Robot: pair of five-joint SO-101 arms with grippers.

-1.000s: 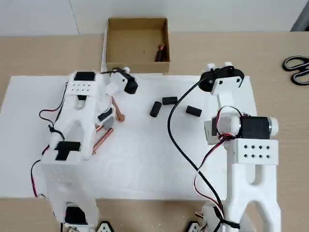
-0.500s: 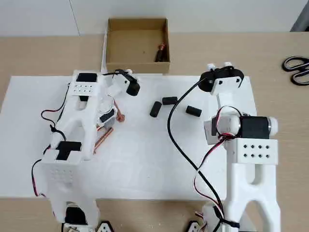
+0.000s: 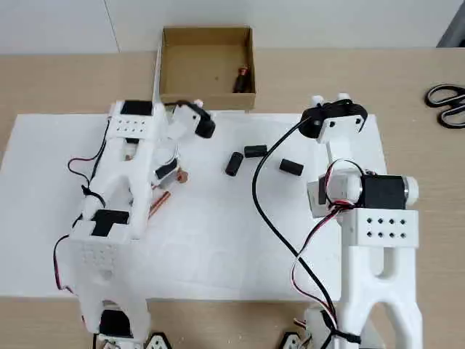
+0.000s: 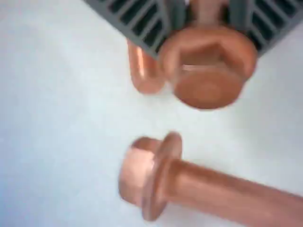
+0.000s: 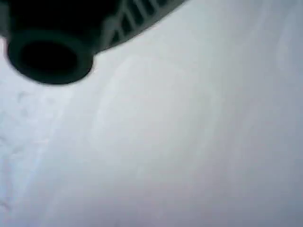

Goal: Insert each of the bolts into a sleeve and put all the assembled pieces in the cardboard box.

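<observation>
Pinching a copper bolt [image 4: 206, 71] just behind its head
Left gripper [image 4: 203, 16] is clamping rigid, likely slick metal by the shank; right gripper [image 5: 80, 21] is clasping a light black sleeve [image 5: 47, 56].

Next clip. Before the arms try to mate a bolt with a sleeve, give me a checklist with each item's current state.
1. The left claw grips a bolt: ok, clamped between its pads.
2. The right claw holds a sleeve: ok, its open end shows.
3. Bolt lined up with sleeve: not ok, the arms stand apart over the white sheet.
4. Held bolt free of the neighbouring bolt: cannot tell.
5. Three spare sleeves lie on the sheet: ok.
6. The cardboard box has room: ok, one assembled piece inside.
</observation>
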